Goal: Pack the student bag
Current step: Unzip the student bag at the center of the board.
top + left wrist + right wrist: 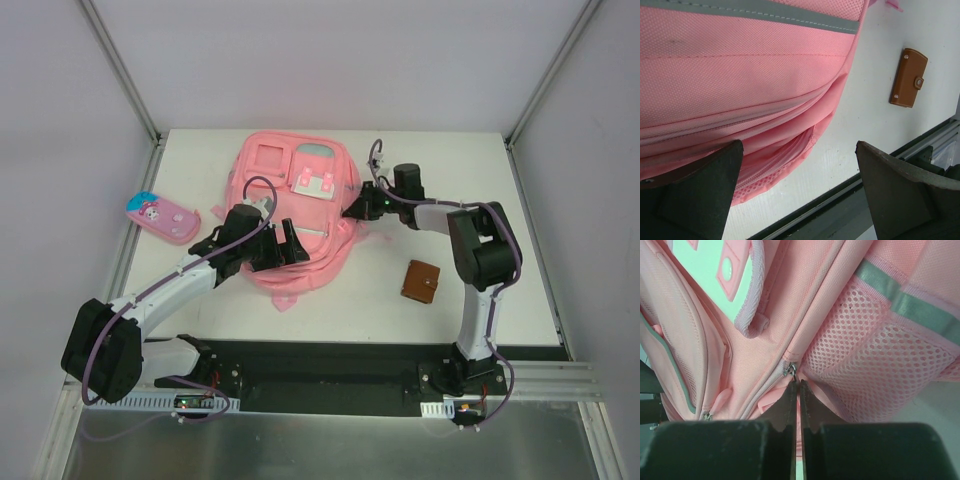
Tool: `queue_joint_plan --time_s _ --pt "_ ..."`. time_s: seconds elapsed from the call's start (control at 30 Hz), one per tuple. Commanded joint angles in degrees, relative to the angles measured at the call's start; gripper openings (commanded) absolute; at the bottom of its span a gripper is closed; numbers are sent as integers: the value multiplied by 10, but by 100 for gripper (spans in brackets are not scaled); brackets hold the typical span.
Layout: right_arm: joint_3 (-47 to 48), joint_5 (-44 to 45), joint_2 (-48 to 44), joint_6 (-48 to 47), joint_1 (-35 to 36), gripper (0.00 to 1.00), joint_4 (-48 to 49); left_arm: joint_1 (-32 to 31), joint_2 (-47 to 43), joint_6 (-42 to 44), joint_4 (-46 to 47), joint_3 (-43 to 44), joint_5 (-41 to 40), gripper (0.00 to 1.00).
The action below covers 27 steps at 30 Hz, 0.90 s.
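The student bag, a pink backpack, lies flat in the middle of the table with its front pockets facing up. My right gripper is at the bag's right side. In the right wrist view its fingertips are pressed together on the thin pull hanging from a metal zipper slider, beside a mesh side pocket. My left gripper hovers over the bag's lower middle. Its jaws stand wide apart with nothing between them, and pink fabric and a zipper line lie below.
A brown snap wallet lies on the table right of the bag, and the left wrist view shows the wallet too. A small pink cartoon pencil case sits at the left. White walls enclose the table on three sides.
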Motion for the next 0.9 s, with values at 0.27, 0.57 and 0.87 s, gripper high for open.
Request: queue_joint_plan --time_s 0.27,0.57,0.87 --pt "2 -35 -7 9 -6 27 18 7 -8 12 15 6 5 94" --pt "0 -8 5 -16 22 23 -3 8 -4 12 15 6 4 94" --pt "-5 52 -13 -24 23 1 -21 8 -10 13 12 5 1 94"
